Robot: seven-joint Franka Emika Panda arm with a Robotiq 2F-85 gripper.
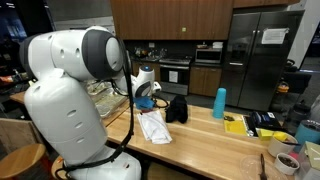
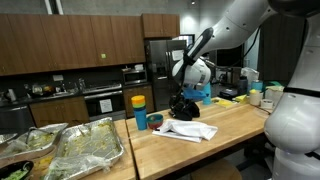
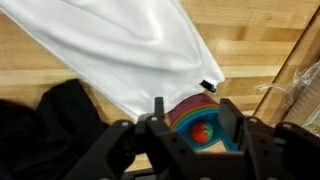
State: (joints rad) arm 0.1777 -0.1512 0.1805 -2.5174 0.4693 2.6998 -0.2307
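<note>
Gripper (image 3: 192, 112) hangs just above the white cloth (image 3: 120, 50), fingers spread apart, pinching nothing. The stack of colourful bowls beside the cloth shows between the fingers. The white cloth lies on the wooden counter (image 3: 250, 40), just beside the black cloth (image 3: 50, 120).

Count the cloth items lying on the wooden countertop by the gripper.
2. A white fabric garment lies spread beneath the gripper; a crumpled black fabric piece sits beside it. The rainbow patch between the fingers is a stack of bowls, not cloth.
</note>
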